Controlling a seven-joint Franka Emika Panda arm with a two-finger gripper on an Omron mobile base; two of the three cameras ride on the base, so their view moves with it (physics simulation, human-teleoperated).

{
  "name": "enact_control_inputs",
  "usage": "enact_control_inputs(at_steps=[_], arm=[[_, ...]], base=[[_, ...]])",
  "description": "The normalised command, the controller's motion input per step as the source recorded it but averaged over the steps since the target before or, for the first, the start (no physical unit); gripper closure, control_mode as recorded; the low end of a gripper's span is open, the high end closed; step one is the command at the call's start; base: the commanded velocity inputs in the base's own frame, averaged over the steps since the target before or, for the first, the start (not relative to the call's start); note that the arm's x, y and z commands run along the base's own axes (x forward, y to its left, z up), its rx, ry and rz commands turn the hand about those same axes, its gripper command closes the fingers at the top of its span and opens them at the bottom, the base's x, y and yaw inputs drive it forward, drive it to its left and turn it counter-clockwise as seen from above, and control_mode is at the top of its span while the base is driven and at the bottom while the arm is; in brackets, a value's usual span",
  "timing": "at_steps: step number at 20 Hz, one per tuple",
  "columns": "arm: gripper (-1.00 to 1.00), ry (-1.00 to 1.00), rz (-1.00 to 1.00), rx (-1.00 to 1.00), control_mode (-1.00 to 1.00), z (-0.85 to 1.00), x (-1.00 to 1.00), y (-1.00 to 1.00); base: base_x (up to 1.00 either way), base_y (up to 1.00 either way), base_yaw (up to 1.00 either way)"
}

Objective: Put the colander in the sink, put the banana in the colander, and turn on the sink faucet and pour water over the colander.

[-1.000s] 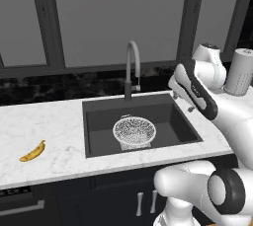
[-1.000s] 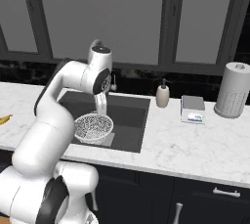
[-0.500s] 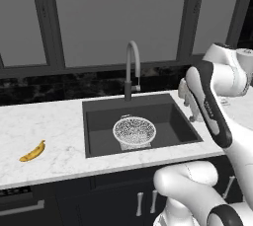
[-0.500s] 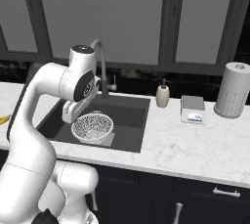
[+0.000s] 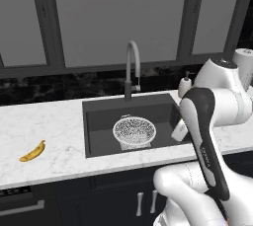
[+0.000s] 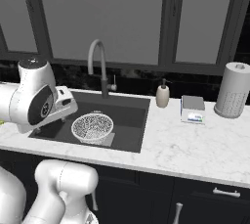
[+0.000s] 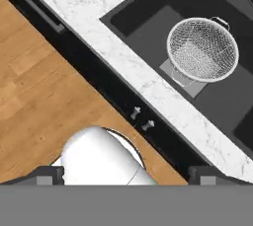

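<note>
White perforated mesh colander is set in dark grey sink, so small curved yellow banana on marble counter is best approached w/ gripper spread wide, then pinched mid-length.

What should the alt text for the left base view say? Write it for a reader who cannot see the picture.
A white mesh colander sits empty in the dark sink below a grey gooseneck faucet with no water running. A banana lies on the marble counter far left, and the robot's white arm rises at right.
</note>
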Motion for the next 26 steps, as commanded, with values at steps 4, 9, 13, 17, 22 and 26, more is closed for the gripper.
enact_control_inputs(at_steps=[4,9,13,17,22,26], arm=[[-1.0,0.02,-0.55,0.05,-1.0,0.03,-0.46,0.79],[-1.0,0.01,-0.5,0.01,-1.0,0.02,-0.27,0.97],[-1.0,0.0,-0.44,0.0,-1.0,0.0,-0.03,1.0],[-1.0,0.0,-0.4,0.0,-1.0,0.0,0.01,1.0],[-1.0,0.04,-0.37,0.0,-1.0,0.0,0.33,0.99],[-1.0,0.15,-0.29,0.06,-1.0,0.0,0.71,0.84]], base=[[0.0,0.0,0.0],[0.0,0.0,0.0],[0.0,0.0,0.0],[0.0,0.0,0.0],[0.0,0.0,0.0],[0.0,0.0,0.0]])
